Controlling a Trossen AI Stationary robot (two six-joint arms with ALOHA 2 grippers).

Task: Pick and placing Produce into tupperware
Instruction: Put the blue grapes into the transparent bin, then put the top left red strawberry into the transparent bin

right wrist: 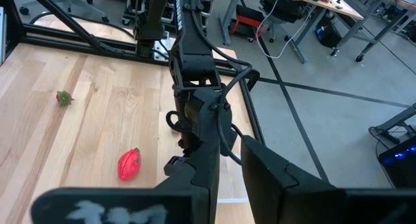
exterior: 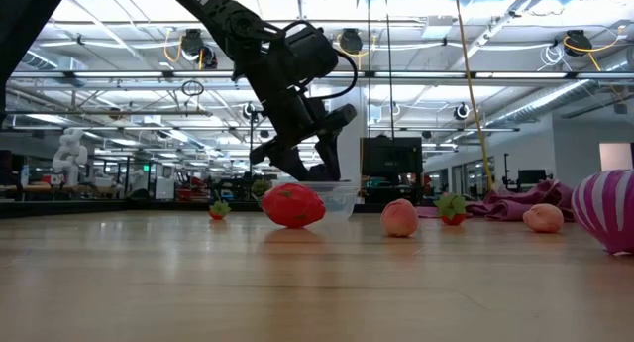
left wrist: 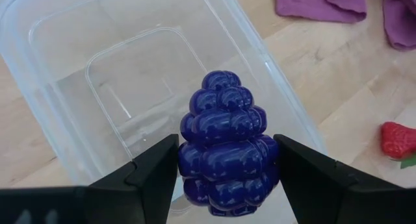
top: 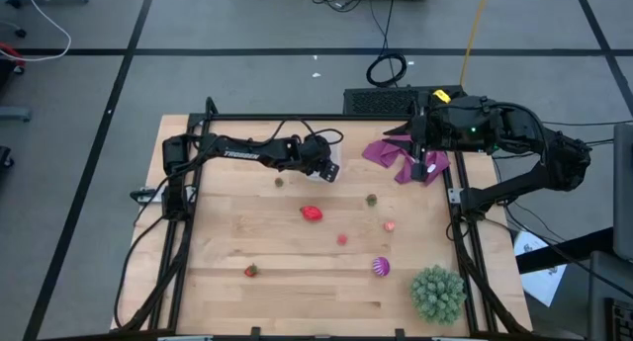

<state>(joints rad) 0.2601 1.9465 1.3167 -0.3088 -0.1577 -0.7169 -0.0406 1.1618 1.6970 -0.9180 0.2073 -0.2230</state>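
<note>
My left gripper [left wrist: 224, 182] is shut on a blue-purple grape cluster [left wrist: 224, 146], which hangs over the clear tupperware [left wrist: 123, 87] at the table's far middle [top: 332, 171]. More produce lies on the wood: a red piece [top: 312, 213], a small red one [top: 342, 239], a pink one [top: 390, 225], two brownish ones [top: 372, 199] [top: 280, 181], a strawberry [top: 250, 271] and a striped magenta ball [top: 381, 267]. My right gripper [top: 417, 143] is slightly open, holding nothing, raised over the far right. My left gripper pinches the grape cluster by its two opposite sides [left wrist: 188, 165], at its wider part, between the two fingers [left wrist: 153, 175]. The fingers slant down from the table's left. The cluster is lifted clear above the tupperware's open inside, its narrow tip pointing away from the gripper.
A purple cloth [top: 406, 158] lies at the far right under the right arm. A large green spiky ball [top: 437, 292] stands at the near right corner. Black frame rails [top: 188, 232] run along the table's left and right sides. Bare wood shows at the near left.
</note>
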